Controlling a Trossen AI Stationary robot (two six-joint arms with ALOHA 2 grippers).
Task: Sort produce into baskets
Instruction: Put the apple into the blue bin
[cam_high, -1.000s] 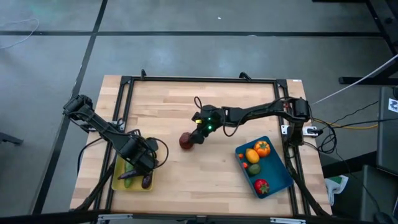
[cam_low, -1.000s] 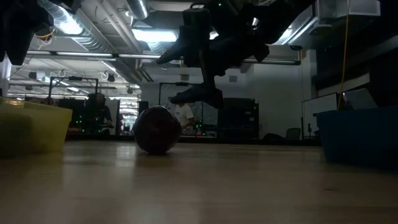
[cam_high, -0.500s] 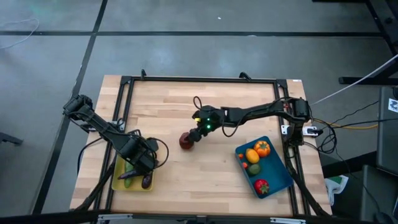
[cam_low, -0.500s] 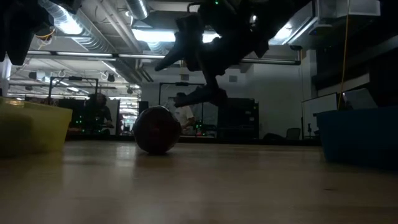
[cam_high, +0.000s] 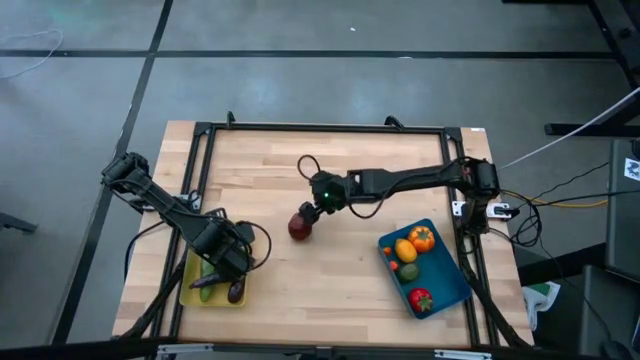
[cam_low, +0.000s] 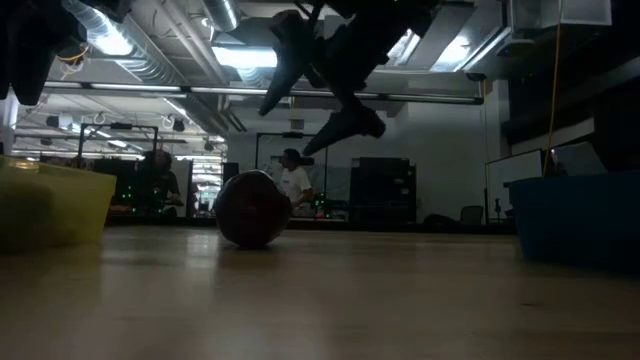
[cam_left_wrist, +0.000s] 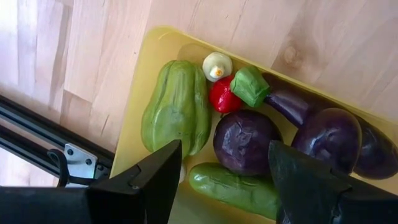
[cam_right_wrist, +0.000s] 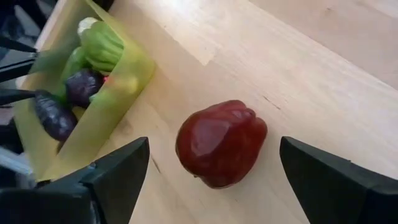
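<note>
A dark red apple (cam_high: 300, 226) (cam_right_wrist: 221, 143) rests on the bare table near its middle. My right gripper (cam_low: 315, 95) (cam_high: 311, 207) hangs open above and just behind it, slanting down, touching nothing. My left gripper (cam_left_wrist: 227, 186) (cam_high: 228, 266) stands open over the yellow basket (cam_high: 190, 291) (cam_left_wrist: 146, 50) at the near left. That basket holds a green pepper (cam_left_wrist: 176, 107), purple eggplants (cam_left_wrist: 245, 142), a cucumber (cam_left_wrist: 233, 190) and a small red piece (cam_left_wrist: 222, 94). The blue basket (cam_high: 450, 268) at the near right holds an orange (cam_high: 405, 250), an orange pepper (cam_high: 423, 238) and a red pepper (cam_high: 420, 298).
A black frame (cam_high: 320, 128) runs round the table's edges. Bare wood lies between the two baskets and across the far half. In the low view the yellow basket (cam_low: 50, 205) stands left and the blue basket (cam_low: 580, 215) right of the apple (cam_low: 252, 208).
My right gripper has risen from just above the apple and tipped toward straight down, rolling a little, its fingers staying open. The apple has kept its place on the table.
</note>
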